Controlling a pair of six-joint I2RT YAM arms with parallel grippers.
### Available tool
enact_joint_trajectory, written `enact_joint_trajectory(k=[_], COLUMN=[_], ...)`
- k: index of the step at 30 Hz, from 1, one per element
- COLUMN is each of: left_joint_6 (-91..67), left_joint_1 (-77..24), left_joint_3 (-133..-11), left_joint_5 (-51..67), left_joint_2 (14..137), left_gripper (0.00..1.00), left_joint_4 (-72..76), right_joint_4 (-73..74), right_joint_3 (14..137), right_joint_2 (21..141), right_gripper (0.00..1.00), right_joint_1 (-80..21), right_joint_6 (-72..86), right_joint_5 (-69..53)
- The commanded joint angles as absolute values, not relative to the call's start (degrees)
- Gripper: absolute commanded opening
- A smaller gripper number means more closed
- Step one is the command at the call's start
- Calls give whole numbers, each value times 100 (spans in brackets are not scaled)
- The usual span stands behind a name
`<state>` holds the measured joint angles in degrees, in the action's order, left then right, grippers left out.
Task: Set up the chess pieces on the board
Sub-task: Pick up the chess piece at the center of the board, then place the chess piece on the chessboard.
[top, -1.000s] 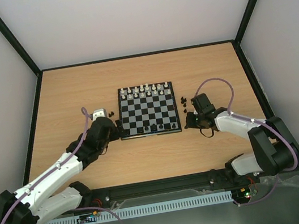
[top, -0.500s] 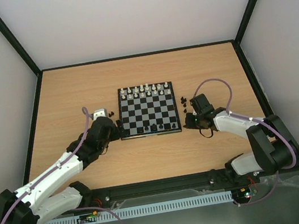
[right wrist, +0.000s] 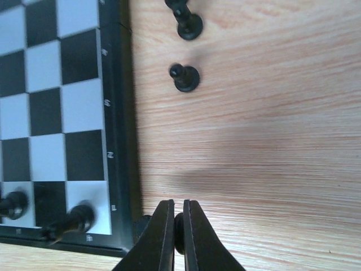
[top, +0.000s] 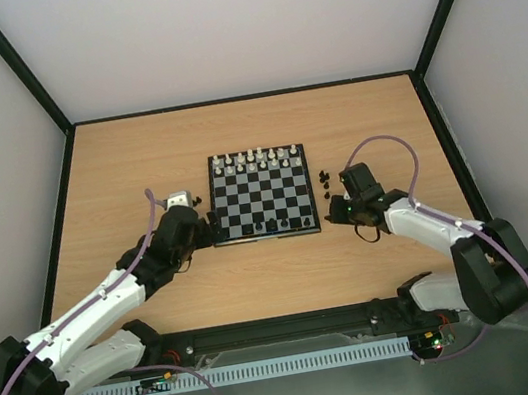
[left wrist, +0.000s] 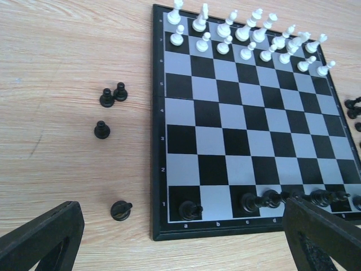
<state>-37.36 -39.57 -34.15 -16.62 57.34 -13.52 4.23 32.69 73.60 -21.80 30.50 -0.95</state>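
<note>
Closing over the last second, the right claw (right wrist: 178,212) now has its fingers pressed together, low over the table (right wrist: 271,141) just off the board's (left wrist: 237,141) near right corner. A thin dark shape sits between the fingers. It may be a pawn, but too little of it shows to tell. The right arm has barely shifted in the top view, so this looks like a pinch made on the spot rather than a carry.

Several loose pieces (right wrist: 185,78) stand on the wood just beside the board's right edge, apart from the claw. On the other side, four more black pieces (left wrist: 101,130) wait on the table near the left edge. Several black pieces (left wrist: 190,210) already stand on the near row, some leaning. The white men (left wrist: 248,34) fill the far two rows.

The left claw (left wrist: 180,214) has not changed: its fingers are spread wide and hold nothing, by the near left corner.

If a pawn was caught, the next job is to lift it to the empty second row
</note>
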Motion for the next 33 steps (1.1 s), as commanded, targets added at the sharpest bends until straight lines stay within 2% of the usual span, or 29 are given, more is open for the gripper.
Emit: enact_joint_trajectory(k=[1, 7, 12, 16, 21, 27, 33], left_joint_6=[-3638, -3505, -3514, -3547, -3940, -4565, -5736], left_joint_1=[-3979, -3999, -4014, -4129, -4148, -4108, -4076], left_joint_3=[-3414, -3383, -3399, -3453, -3926, -4721, -4525], left_joint_5=[-1383, -456, 628, 992, 1145, 2078, 3353], left_joint_2=[5622, 5338, 5250, 5221, 5614, 6266, 6665], left_gripper=[100, 99, 99, 99, 100, 100, 97], left_joint_4=[-1207, -799, -267, -40, -526, -921, 3], right_joint_4=[882, 772, 79, -631, -1162, -2046, -2125], right_joint_3=[3518, 3694, 3553, 3231, 2836, 2222, 1892], right_joint_2=[6902, 6320, 5953, 5729, 5382, 5014, 4542], right_gripper=[2, 2, 2, 2, 2, 2, 2], right_joint_1=[-2207, -2146, -2137, -2137, -2144, -2177, -2197], right_joint_6=[3197, 3528, 4205, 4728, 5207, 5585, 5514], right_joint_5=[-183, -1387, -2597, -3240, -3102, -2578, -2051])
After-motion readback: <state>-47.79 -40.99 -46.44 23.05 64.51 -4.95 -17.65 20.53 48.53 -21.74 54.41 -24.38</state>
